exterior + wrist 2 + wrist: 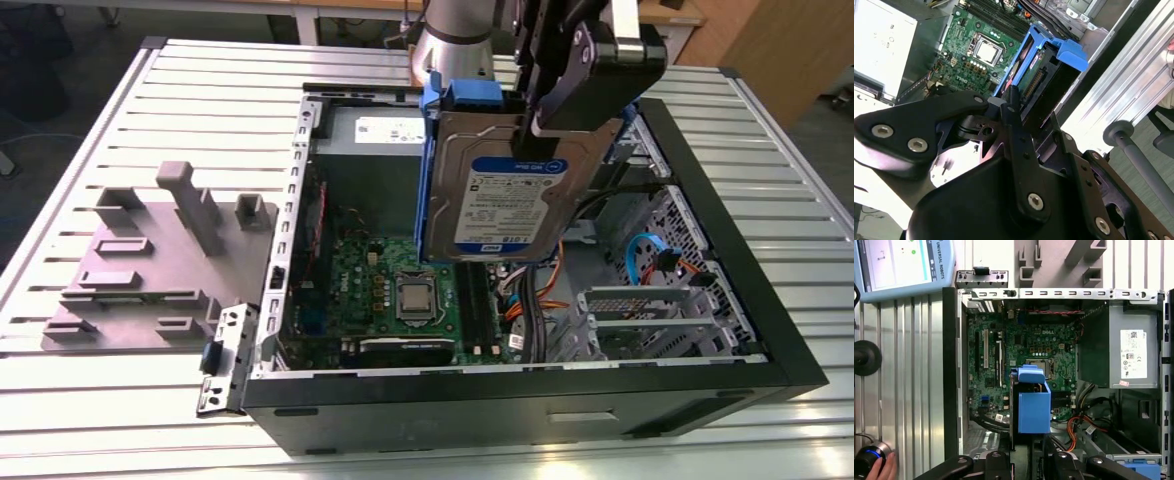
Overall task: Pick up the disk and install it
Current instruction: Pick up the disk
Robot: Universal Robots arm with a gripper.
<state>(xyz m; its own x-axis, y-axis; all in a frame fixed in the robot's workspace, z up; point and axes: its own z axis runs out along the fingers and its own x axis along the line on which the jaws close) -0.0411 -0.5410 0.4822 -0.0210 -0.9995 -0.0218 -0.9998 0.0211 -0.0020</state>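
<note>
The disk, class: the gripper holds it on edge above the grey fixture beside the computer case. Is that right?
No. The gripper holds the disk on edge above the open computer case, over its motherboard, not the grey fixture, as the exterior view shows.

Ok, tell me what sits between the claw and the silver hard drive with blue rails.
Nothing: the exterior view shows the claw clamped directly onto the silver blue-railed hard drive.

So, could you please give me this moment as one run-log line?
gripper: jaws shut on disk | disk: held on edge over motherboard in open computer case | install: not yet done
</note>
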